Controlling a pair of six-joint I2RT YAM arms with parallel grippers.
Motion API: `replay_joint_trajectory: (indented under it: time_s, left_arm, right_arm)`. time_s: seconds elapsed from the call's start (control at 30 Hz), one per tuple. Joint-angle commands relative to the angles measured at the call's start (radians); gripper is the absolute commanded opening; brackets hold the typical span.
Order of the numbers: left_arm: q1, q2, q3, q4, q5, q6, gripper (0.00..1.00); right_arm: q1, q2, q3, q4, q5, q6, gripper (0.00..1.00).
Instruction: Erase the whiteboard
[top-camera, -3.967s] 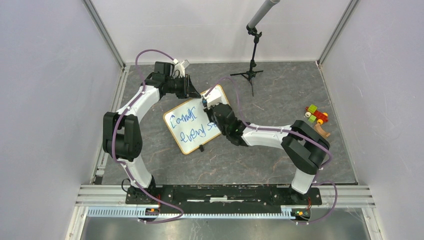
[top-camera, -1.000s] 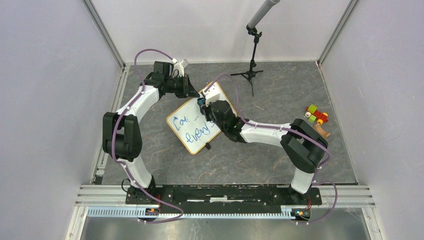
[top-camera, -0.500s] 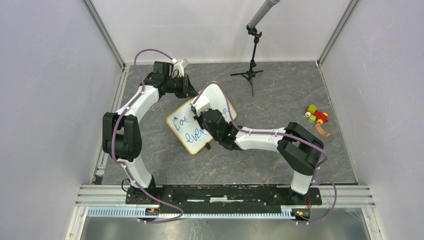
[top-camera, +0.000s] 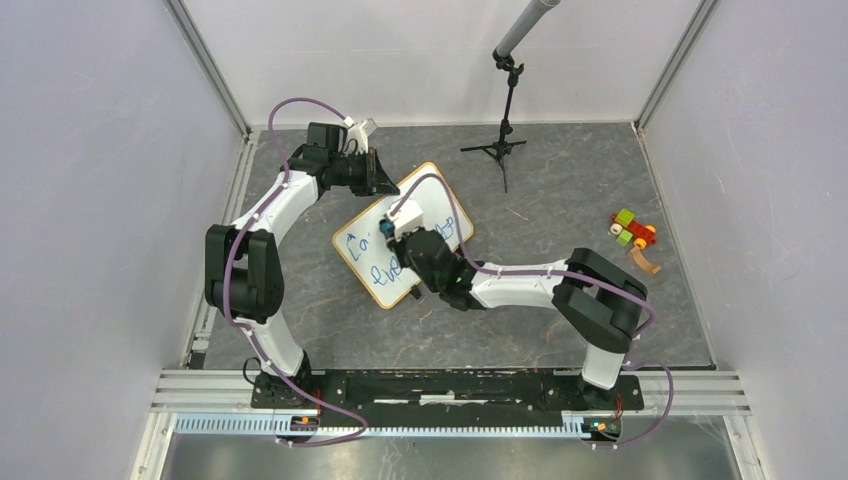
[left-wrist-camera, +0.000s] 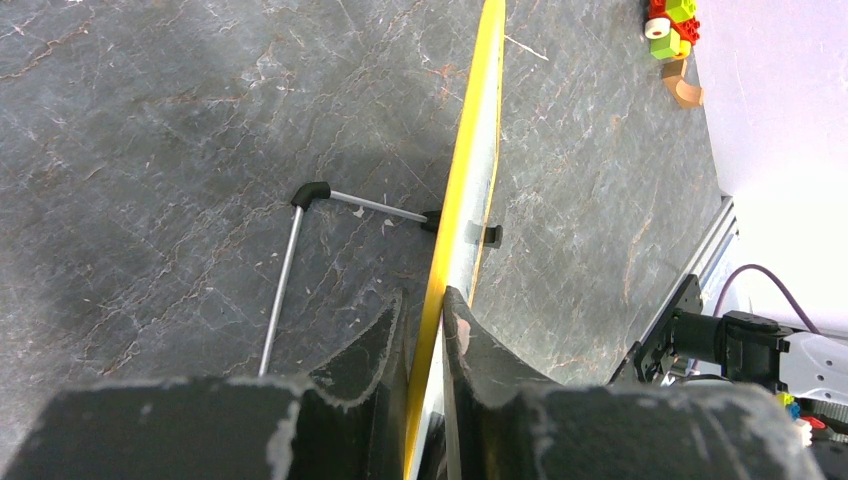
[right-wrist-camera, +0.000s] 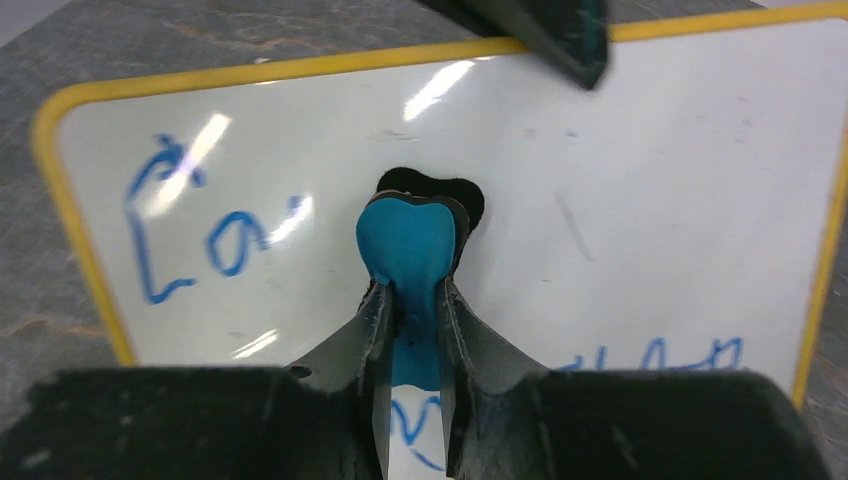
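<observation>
Here left tool (left-wrist-camera: 423, 300) pinches whiteboard (left-wrist-camera: 472, 150) edge, right tool (right-wrist-camera: 412, 290) pinches blue eraser (right-wrist-camera: 405, 230), blocks (top-camera: 631, 230) well apart

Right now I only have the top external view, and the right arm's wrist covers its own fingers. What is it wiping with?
Observer: The right gripper is shut on a blue eraser, whose rounded tip is against the whiteboard.
Operator: Is the left arm actually gripping the board, or just resting beside it?
Observer: Gripping. The left gripper is shut on the yellow frame, with one finger on each face.
Operator: Anything behind the board that I can't see from above?
Observer: Yes. In the left wrist view, a thin bent metal rod runs out over the table from a black clip on the frame.
</observation>
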Motion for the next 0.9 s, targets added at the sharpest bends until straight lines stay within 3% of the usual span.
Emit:
replay_joint_trajectory:
  time_s: [0.0, 0.3, 0.63, 0.87]
  left_arm:
    - [-0.009, -0.044, -0.005, -0.037, 0.014, -0.035, 0.02]
    - [-0.009, -0.041, -0.005, -0.038, 0.015, -0.039, 0.02]
    - [-0.01, -0.038, -0.005, -0.038, 0.014, -0.044, 0.02]
    - [-0.01, -0.036, -0.007, -0.041, 0.008, -0.036, 0.02]
  right_arm:
    - [-0.103, -0.037, -0.05, -0.047, 0.103, 0.095, 0.23]
    - [-0.054, -0.006, 0.006, -0.046, 0.077, 0.036, 0.22]
    - [0.095, 0.089, 0.15, -0.007, -0.067, -0.196, 0.22]
    - [0.078, 0.082, 0.151, -0.024, 0.015, -0.123, 0.23]
